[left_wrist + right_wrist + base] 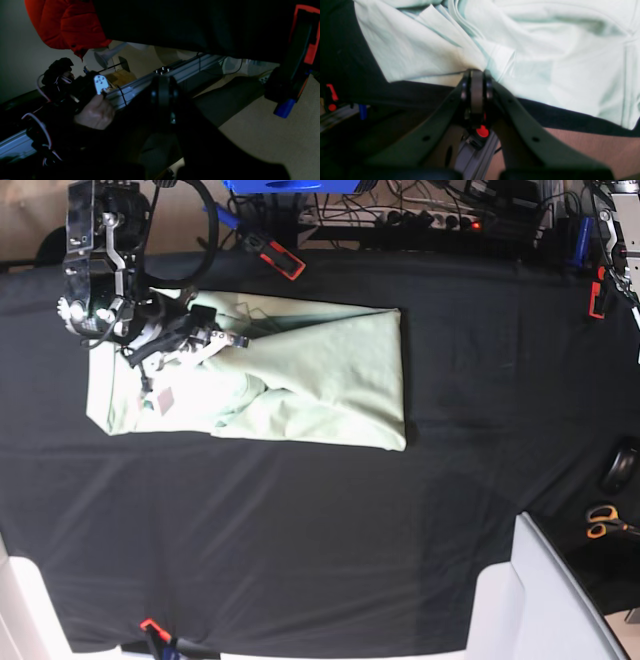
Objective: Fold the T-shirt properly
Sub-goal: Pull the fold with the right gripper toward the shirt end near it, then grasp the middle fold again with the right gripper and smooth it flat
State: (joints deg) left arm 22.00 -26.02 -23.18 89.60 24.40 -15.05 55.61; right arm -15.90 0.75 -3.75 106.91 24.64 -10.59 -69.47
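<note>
The pale mint-green T-shirt [300, 370] lies partly folded and wrinkled on black cloth.

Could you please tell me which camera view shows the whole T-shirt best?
The base view: the T-shirt lies partly folded on the black tablecloth, its outline visible except at upper left, where the right arm hides it. The right wrist view shows only rumpled mint fabric close behind the shut right pincer. The left wrist view shows none of it.

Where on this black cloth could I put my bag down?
The black tablecloth is bare below the pale mint-green T-shirt, and right of it toward the orange-handled scissors. Crowded at upper left, where the right pincer works.
</note>
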